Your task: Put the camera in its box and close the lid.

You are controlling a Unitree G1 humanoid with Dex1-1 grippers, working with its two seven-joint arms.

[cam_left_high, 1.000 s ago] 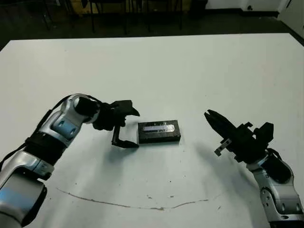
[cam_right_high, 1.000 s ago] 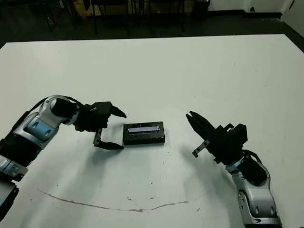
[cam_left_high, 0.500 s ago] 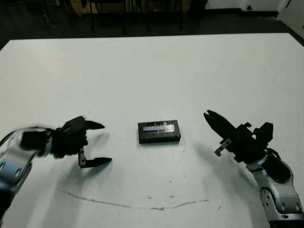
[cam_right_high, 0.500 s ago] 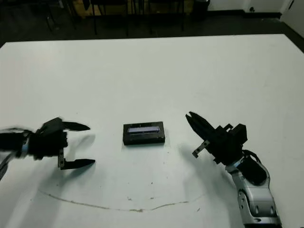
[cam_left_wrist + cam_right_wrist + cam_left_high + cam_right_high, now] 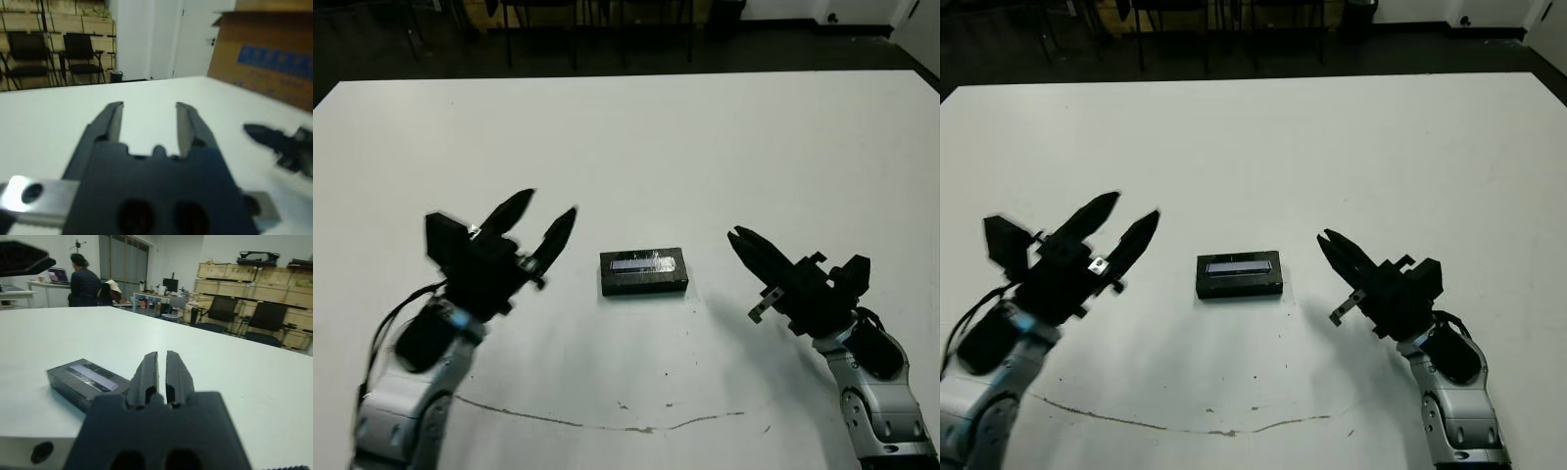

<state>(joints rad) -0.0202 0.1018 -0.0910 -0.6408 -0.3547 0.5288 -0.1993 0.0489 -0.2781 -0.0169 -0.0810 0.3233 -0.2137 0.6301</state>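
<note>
A: Where's the box point(image 5: 644, 273)?
B: Mid-table, between the two arms. The lid point(image 5: 643, 263) sits flush on top, silvery label strip up. Looks closed.

A: Camera?
B: Not visible anywhere on the table point(image 5: 705, 137). Probably inside under the lid, but that can't be confirmed from here.

A: Left gripper point(image 5: 540, 221)?
B: Raised off the table, well left of the box, fingers spread, nothing between them. The left wrist view shows a clear gap and only bare table beyond.

A: Right gripper point(image 5: 740, 238)?
B: Right of the box, apart from it, tips pointing roughly toward it. Fingers pressed nearly together with only a thin slit in the right wrist view, holding nothing.

A: Why parked like that?
B: My read: both arms stand clear because the lid is on, so the task looks finished or nearly so. Neither touches the box.

A: Anything else?
B: A person point(image 5: 84, 280) sits at a desk far behind the table, uninvolved.
</note>
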